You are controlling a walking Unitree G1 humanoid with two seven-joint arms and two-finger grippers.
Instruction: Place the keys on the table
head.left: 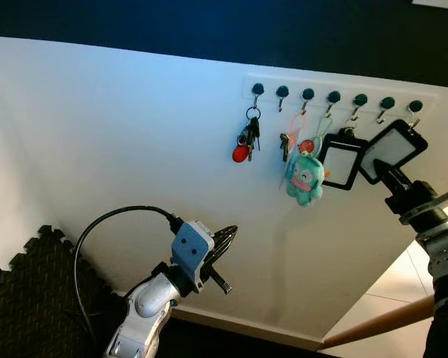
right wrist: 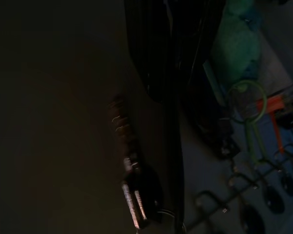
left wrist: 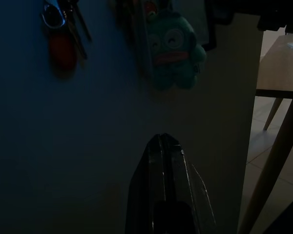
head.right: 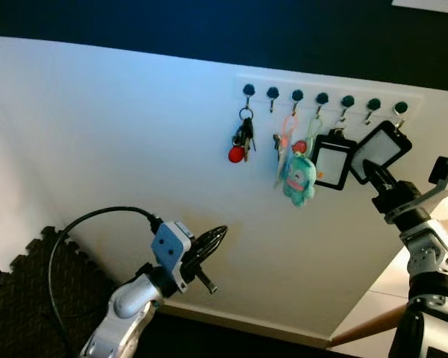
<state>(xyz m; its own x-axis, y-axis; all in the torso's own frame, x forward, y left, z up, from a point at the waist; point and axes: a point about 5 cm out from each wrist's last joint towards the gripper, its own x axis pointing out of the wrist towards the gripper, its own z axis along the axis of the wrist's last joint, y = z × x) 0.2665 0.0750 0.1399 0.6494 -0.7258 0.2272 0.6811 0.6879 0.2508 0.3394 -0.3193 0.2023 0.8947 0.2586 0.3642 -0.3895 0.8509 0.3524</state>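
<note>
Keys: the keys (head.left: pixel 248 139) with a red tag hang from the first hook at the left end of the hook rail (head.left: pixel 336 95) on the white wall (head.left: pixel 119 134); not yet taken down.
Other hangings: a teal plush toy (head.left: pixel 306 179) and two black badge holders (head.left: pixel 342 162) hang from hooks further along, toward the rail's right end.
Left gripper: the left gripper (head.left: pixel 225 239) is raised in front of the wall, well below the keys and apart from them; its two fingers are pressed together with nothing between them.
Right gripper: the right gripper (head.left: pixel 385 173) reaches up near the rail's right end, just at the badge holders; its fingers are close together.
Table: a wooden table (left wrist: pixel 278 73) stands past the wall's edge.
Step in hand: probably the handling of the right-hand badge holder.
Risks: the right gripper is close to the badge holders and may snag or knock one off; clenched fingers cannot take the key ring; pulling sideways could catch the ring on the hook or drop the keys to the floor.
</note>
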